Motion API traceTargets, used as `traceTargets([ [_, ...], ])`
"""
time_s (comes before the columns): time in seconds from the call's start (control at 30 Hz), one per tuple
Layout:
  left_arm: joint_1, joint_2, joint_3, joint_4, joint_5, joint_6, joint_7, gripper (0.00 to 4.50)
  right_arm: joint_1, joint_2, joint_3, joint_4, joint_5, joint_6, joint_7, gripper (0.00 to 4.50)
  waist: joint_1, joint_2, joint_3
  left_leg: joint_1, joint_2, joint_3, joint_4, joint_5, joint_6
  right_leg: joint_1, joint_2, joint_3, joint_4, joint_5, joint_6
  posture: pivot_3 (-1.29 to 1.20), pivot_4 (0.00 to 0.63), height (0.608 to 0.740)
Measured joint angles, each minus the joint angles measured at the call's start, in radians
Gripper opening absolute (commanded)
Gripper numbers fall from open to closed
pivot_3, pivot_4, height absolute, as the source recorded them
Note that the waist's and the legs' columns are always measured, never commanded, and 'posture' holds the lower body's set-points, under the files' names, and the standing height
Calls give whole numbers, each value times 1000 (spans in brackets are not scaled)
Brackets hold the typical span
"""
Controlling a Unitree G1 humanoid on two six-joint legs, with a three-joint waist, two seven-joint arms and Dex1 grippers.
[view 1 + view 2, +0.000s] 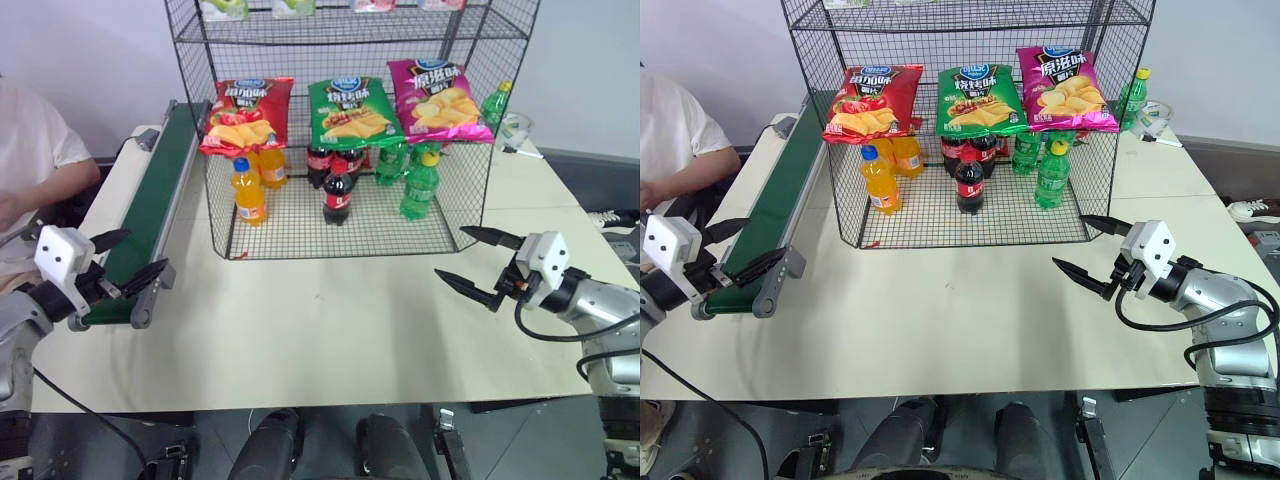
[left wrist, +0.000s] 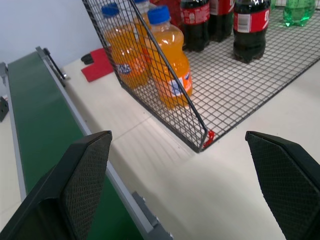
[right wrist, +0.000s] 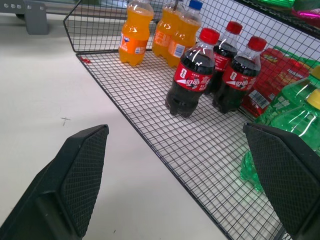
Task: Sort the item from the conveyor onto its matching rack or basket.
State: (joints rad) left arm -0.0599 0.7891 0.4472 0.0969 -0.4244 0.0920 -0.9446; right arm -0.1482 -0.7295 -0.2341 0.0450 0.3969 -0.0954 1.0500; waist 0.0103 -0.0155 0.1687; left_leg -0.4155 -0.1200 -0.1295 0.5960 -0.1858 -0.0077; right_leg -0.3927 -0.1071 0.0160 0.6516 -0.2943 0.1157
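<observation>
- Red chip bag (image 1: 246, 114) hanging on the rack (image 1: 350, 40), upper centre-left, beside green bag (image 1: 350, 110).
- Conveyor (image 1: 150, 210) at left, bare.
- Left gripper (image 1: 133, 262) lower left, jaws apart, empty.
- Right gripper (image 1: 478, 262) lower right, jaws apart, empty.

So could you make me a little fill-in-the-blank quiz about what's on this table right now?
1. The red chip bag hangs on the rack directly above the ____ bottles.
2. The green chip bag hangs between the red one and the ____ one.
3. The conveyor belt carries ____ items.
4. Both the left tool and the right tool have their fingers ____.

Missing words: orange; magenta; no; open
</observation>
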Motion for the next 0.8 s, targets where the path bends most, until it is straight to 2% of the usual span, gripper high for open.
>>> traceTargets([
  [0.37, 6, 0, 7, 0, -38, 25, -12, 4465, -11, 3, 2, 7, -2, -7, 0, 4500, 0, 0, 0, 0, 0, 0, 0, 0, 0, 0, 0, 0, 0, 0, 0, 0, 150, 740],
  [0.8, -24, -1, 5, 29, -20, -32, -2, 4465, -23, 5, 22, 22, -14, -21, -5, 4500, 0, 0, 0, -1, 0, 0, 0, 0, 0, -1, 0, 0, -1, 0, 0, 0, 150, 740],
])
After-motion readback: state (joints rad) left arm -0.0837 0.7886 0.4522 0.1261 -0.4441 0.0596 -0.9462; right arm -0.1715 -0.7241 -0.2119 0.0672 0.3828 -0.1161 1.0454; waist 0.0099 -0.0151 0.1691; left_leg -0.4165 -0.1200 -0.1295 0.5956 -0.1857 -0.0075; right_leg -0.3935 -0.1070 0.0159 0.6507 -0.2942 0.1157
